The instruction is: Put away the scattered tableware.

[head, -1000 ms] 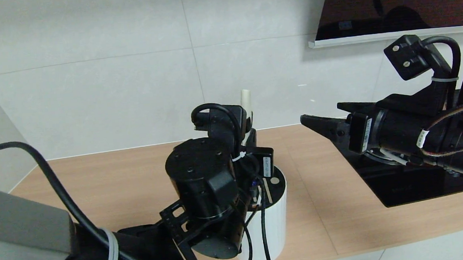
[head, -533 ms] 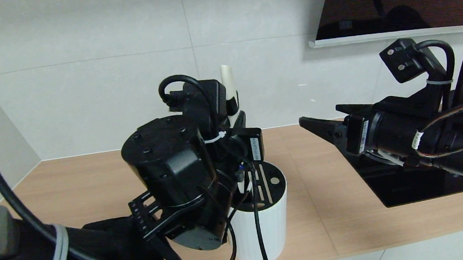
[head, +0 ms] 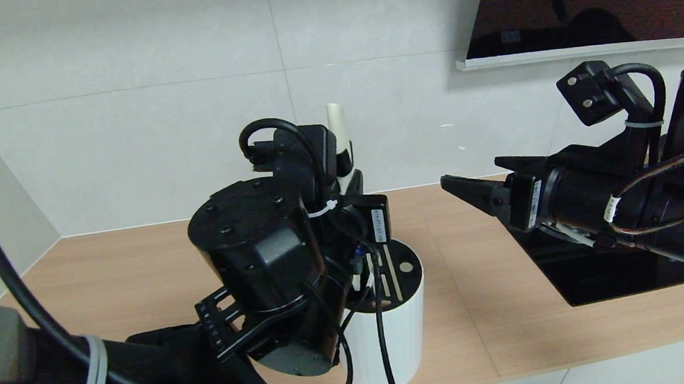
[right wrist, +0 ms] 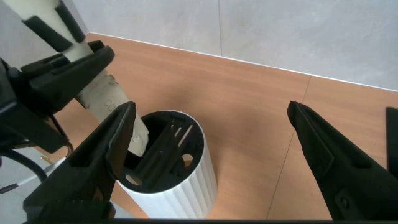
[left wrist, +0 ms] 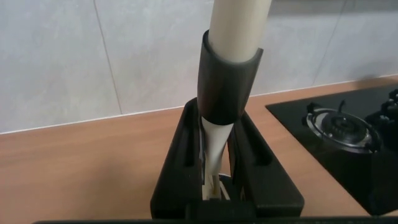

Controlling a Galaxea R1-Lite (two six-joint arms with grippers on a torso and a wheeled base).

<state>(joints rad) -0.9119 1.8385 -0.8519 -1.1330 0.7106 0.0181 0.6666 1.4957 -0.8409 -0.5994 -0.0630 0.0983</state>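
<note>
Cream-handled utensil [left wrist: 239, 25] clamped in left jaws, lower end just above white slotted holder [right wrist: 186, 180] on table [right wrist: 249, 106]; right jaws spread wide, empty, near holder.

The utensil [head: 337, 125] is cream, with a dark grey band [left wrist: 229, 81] around its handle. The holder [head: 394, 346] has a white, finely ribbed wall and a black slotted top [head: 398, 267]. Both the left gripper [left wrist: 217, 149] and the right gripper [head: 468, 171] are matte black. The desk [head: 140, 263] is light tan wood with a faint grain. The stove [head: 599, 281] at its right edge is glossy black, with a silvery burner ring [left wrist: 339, 124]. The wall tiles [head: 128, 111] are pale grey-white with thin grey joints. The hood [head: 547, 5] is dark glossy brown with a white lower edge.
</note>
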